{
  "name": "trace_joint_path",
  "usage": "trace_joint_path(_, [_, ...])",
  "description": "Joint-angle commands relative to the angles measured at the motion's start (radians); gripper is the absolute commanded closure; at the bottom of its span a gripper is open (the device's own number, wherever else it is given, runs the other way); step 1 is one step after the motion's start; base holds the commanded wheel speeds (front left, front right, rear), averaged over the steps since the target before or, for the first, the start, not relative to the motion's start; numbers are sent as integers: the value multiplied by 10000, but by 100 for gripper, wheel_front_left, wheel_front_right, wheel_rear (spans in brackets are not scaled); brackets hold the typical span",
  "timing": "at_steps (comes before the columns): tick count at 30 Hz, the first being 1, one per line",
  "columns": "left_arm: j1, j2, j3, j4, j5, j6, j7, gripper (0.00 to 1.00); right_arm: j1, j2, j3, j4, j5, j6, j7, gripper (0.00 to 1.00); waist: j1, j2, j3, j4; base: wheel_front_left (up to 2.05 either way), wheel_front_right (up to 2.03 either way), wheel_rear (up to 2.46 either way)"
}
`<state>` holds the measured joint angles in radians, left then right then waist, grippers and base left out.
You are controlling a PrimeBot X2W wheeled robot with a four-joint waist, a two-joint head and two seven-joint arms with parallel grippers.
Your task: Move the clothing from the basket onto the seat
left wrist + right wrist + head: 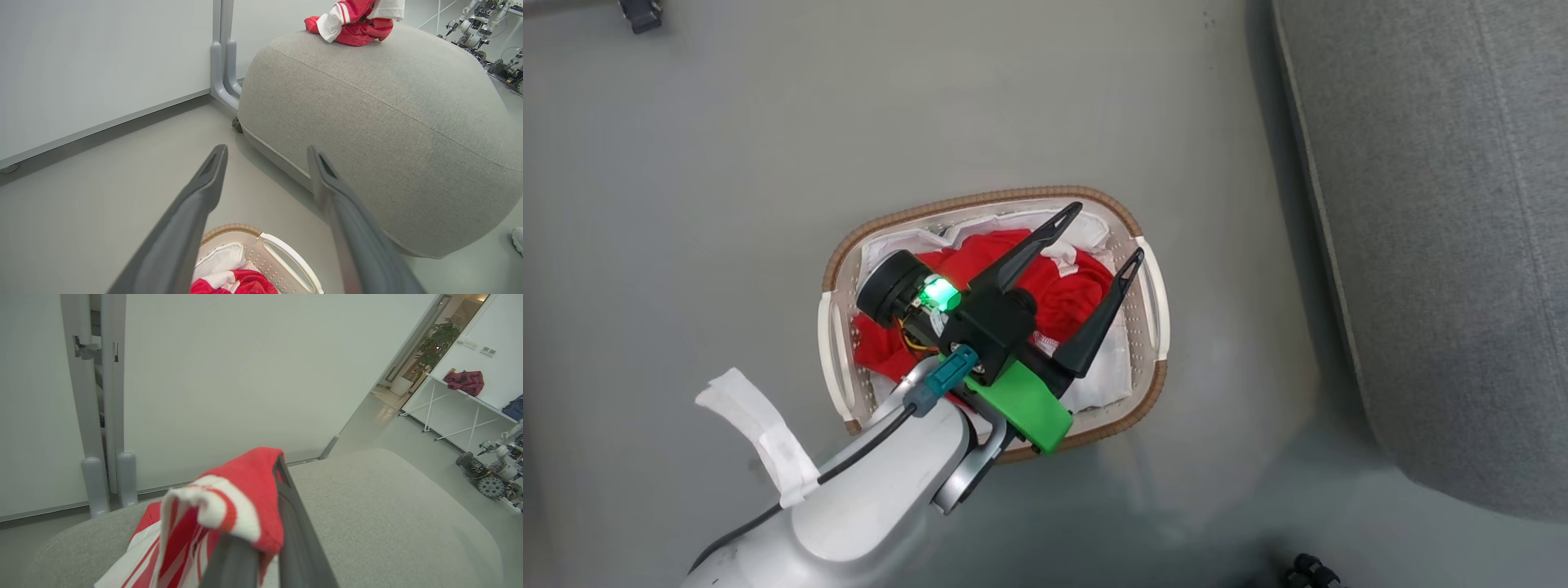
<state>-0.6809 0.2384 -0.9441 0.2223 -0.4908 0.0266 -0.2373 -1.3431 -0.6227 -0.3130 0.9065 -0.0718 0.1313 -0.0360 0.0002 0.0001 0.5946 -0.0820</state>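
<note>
Red, soft and creased, the clothing (1070, 298) lies bunched in the basket (980, 200), over a plain white liner cloth (1107, 371) that shows along the basket's walls. The basket is oval, of cream plastic pierced with small holes. It has a brown woven-look rim and a smooth white handle on two opposite sides. It stands on the smooth grey floor (727, 204), apart from the seat (1445, 245), which is to its right. The seat is a big rounded cushion in coarse grey woven fabric, with a stitched seam running round its side.

The left gripper (1105, 232) hangs above the basket with its two long, dark, tapered fingers spread wide and nothing between them. Whether they touch the clothing I cannot tell.

A second red garment (229, 498), with white panels and ribbed red-and-white striped trim, lies on the top of the seat. The right gripper (269, 473) is closed on a fold of this garment, and the fabric is draped over its fingers.
</note>
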Motion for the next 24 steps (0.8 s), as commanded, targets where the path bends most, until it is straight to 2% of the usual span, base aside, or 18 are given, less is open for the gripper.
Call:
trace_joint_path(1, [-191, 111, 15, -68, 15, 15, 22, 0, 272, 141, -223, 174, -278, -10, -181, 100, -2, -1, 596, 414, 0, 0, 0])
trace_joint_path(9, [-123, 233, -72, -174, 48, 106, 151, 0, 1268, 1181, -1023, 1277, -1204, -12, -654, 100, -2, -1, 832, 300, 0, 0, 0])
trace_joint_path(10, [-105, 230, -83, -178, 43, 126, 151, 0, 1317, 1261, -1090, 1339, -1281, -12, -737, 96, -2, -1, 831, 275, 0, 0, 0])
trace_joint_path(11, [-84, 227, -94, -188, 32, 144, 168, 0, 1410, 1369, -1180, 1417, -1373, -12, -842, 67, -2, -1, 823, 243, 0, 0, 0])
trace_joint_path(12, [-73, 231, -98, -189, 22, 153, 181, 0, 1470, 1476, -1213, 1470, -1430, -12, -929, 55, -2, -1, 815, 212, 0, 0, 0])
trace_joint_path(13, [-61, 246, -98, -186, 9, 166, 191, 0, 1517, 1632, -1225, 1540, -1488, -10, -1059, 0, -2, -1, 800, 162, 0, 0, 0])
trace_joint_path(19, [85, 392, -33, -150, -95, 268, 176, 0, 1724, 2264, -1132, 1713, -1567, -10, -1752, 0, -2, -1, 516, -229, 0, 0, 0])
trace_joint_path(24, [190, 477, 111, -102, -233, 388, 98, 0, 2017, 2610, -517, 1776, -1449, -12, -2125, 0, -2, -1, 108, -502, 0, 0, 0])
